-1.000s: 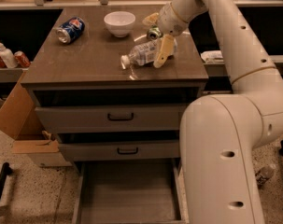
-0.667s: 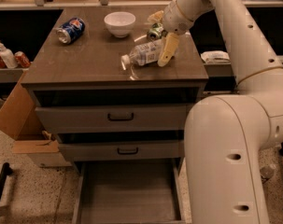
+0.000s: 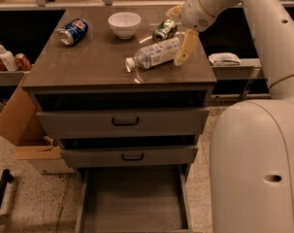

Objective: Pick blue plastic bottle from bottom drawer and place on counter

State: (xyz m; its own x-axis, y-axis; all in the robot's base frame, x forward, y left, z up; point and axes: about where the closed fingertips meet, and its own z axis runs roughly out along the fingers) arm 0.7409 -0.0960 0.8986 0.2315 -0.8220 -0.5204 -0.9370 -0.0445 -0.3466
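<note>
Lying flat, camera view: bottle (image 3: 154, 56) is set on its side on the counter (image 3: 88, 67), cap toward 8 o'clock.
Arm end: gripper (image 3: 181, 29) is held at 2 o'clock of the bottle, fingers spread wide, nothing gripped; the lower finger (image 3: 187, 47) is just beside the bottle's base.
Below: drawer (image 3: 132, 203) is pulled out at 6 o'clock of the counter.
Others: bowl (image 3: 124, 24) at 11 o'clock of the bottle, blue can (image 3: 73, 31) at 10 o'clock, green can (image 3: 164, 30) at 12 o'clock.

The gripper (image 3: 179, 30), smooth cream plastic with fingers spread, hangs over the counter (image 3: 88, 67), a glossy, smooth slab; just left of it the blue plastic bottle (image 3: 154, 55) looks clear and shiny; far below, the bottom drawer (image 3: 132, 203) floor looks matt.
</note>
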